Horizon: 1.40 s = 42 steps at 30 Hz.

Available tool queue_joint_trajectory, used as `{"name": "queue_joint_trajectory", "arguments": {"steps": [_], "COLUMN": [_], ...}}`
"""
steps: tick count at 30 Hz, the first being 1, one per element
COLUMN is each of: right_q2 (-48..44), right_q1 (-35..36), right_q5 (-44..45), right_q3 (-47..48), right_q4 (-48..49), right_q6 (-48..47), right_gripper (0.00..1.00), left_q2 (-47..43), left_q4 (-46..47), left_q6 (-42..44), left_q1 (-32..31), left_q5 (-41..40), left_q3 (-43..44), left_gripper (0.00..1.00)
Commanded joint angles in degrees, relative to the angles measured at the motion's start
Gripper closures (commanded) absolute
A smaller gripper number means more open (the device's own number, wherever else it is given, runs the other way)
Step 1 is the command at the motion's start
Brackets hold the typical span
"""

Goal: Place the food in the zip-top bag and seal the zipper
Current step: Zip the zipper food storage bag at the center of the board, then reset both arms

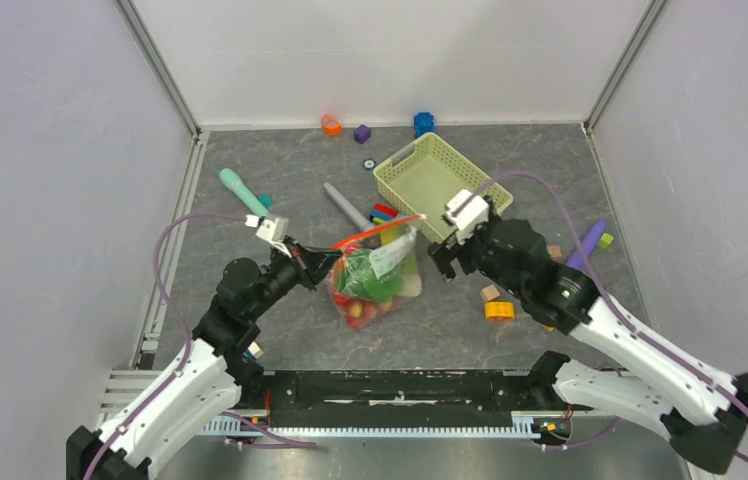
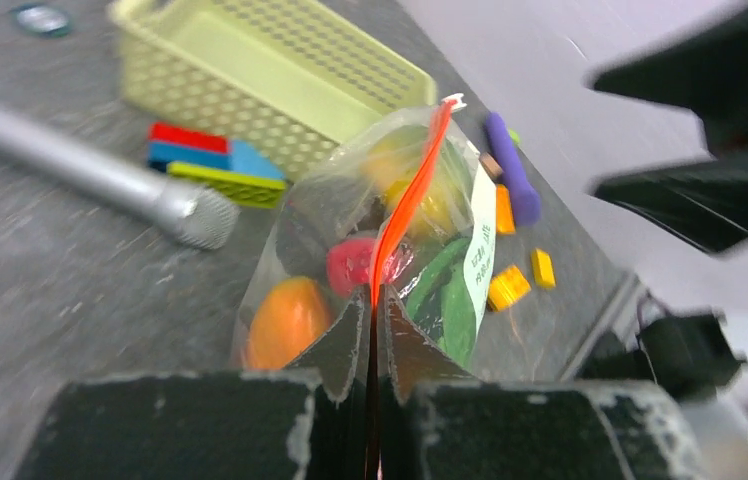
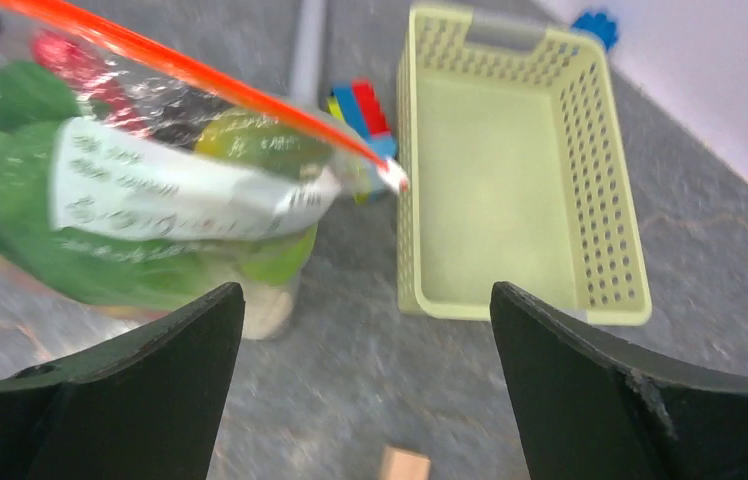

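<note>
Hard to read: both wrist views are motion-blurred. In the left wrist view the gripper body fills the bottom of the frame and hides the near end of the strip. The print on the bag's white label (image 3: 170, 190) is illegible. I can't tell if the bag bottom sits on the table (image 1: 250, 160) or hangs.

Left gripper (image 2: 372, 305): jaws pressed together on the near end of the zipper (image 2: 405, 210), no gap showing. In the top view it sits left of centre (image 1: 325, 262), with the strip running up-right from it toward the basket (image 1: 395, 185).

Right gripper (image 3: 365, 290): jaws wide apart, nothing between them, touching nothing. In the top view it is just right of the bag (image 1: 442, 262), in front of the basket.

The zip-top bag (image 1: 375, 280) is at frame centre, between the two grippers. The strip reads as one thin line. The white slider (image 3: 395, 180) is at the far end, next to the basket wall. I can't confirm a full seal.

The food (image 2: 285, 320) is inside the bag: an orange piece, a red piece, green leaves, something yellowish. Individual items are smeared behind the plastic.

Around it: a grey stick (image 2: 100, 180) lies upper left in the left wrist view, with stacked red, blue and green blocks (image 2: 210, 160) against the basket. Orange blocks (image 1: 498, 310) are lower right of the bag. A purple stick (image 1: 587, 245) is at right and a teal stick (image 1: 242, 190) at upper left.
</note>
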Motion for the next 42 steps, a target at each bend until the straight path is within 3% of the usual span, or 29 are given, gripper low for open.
{"name": "queue_joint_trajectory", "arguments": {"steps": [1, 5, 11, 13, 16, 17, 18, 25, 33, 42], "right_q2": [-11.69, -19.01, -25.03, -26.76, -29.45, -30.39, -31.18, -35.04, -33.52, -35.43], "right_q1": [0.04, 0.04, 0.09, -0.02, 0.04, 0.04, 0.03, 0.04, 0.04, 0.06], "right_q5": [-0.96, 2.96, 15.94, 18.97, 26.42, 29.1, 31.15, 34.5, 38.37, 39.97], "right_q3": [-8.14, -14.52, -22.99, -25.23, -28.6, -29.55, -30.51, -30.13, -23.33, -18.42], "right_q4": [18.66, 19.03, 15.69, 14.48, 11.17, 9.62, 8.47, 1.61, -9.65, -12.31], "right_q6": [8.96, 12.83, 21.31, 23.95, 30.09, 32.44, 33.62, 33.52, 33.17, 29.4], "right_gripper": [0.02, 0.02, 0.02, 0.02, 0.02, 0.02, 0.02, 0.02, 0.02, 0.02], "left_q2": [-7.22, -12.64, -19.88, -20.9, -21.2, -21.09, -20.86, -14.52, -2.57, -6.36], "left_q4": [-21.35, -39.42, -50.82, -55.83, -61.04, -62.5, -63.87, -74.15, -77.15, -75.09], "left_q6": [-13.89, -17.87, -27.73, -29.5, -31.33, -31.68, -32.15, -31.86, -13.6, -9.94], "left_q1": [0.51, 0.46, 0.5, 0.48, 0.48, 0.5, 0.51, 0.5, 0.51, 0.5], "left_q5": [-23.29, -32.5, -39.94, -42.3, -45.46, -46.13, -46.72, -53.48, -51.62, -51.56], "left_q3": [4.06, 6.94, 5.23, 5.43, 6.72, 7.57, 8.63, 22.3, 41.0, 39.93], "left_gripper": [0.98, 0.98, 0.9, 0.73, 0.38, 0.13, 0.01, 0.0, 0.0, 0.0]}}
